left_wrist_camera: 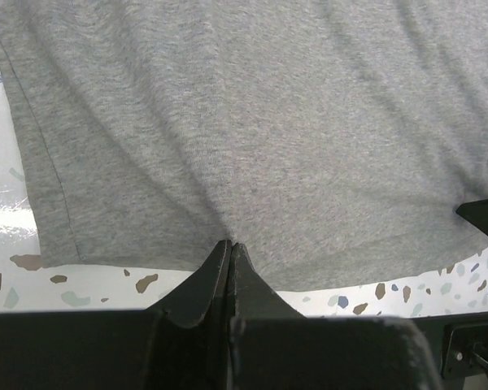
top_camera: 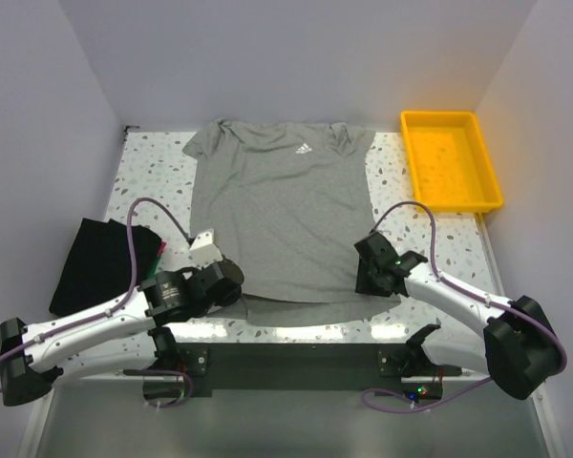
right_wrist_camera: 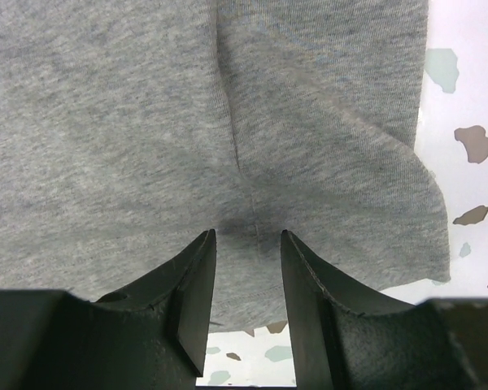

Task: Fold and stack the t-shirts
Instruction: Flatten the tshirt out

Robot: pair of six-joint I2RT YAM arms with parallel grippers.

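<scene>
The grey shirt (top_camera: 282, 219) lies flat and unfolded on the surface (top_camera: 153, 172), a folded black shirt (top_camera: 100, 262) to its left, so its folding and stacking seem left to do. The left pincer (left_wrist_camera: 230, 244) is pressed together, pinching the near hem; the right pincer (right_wrist_camera: 248, 236) stands part spread astride a hem crease, plain only in the wrist views

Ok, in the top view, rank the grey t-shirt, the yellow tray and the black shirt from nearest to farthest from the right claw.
1. grey t-shirt, its hem under the right claw
2. yellow tray, far right corner
3. black shirt, far left side
</scene>
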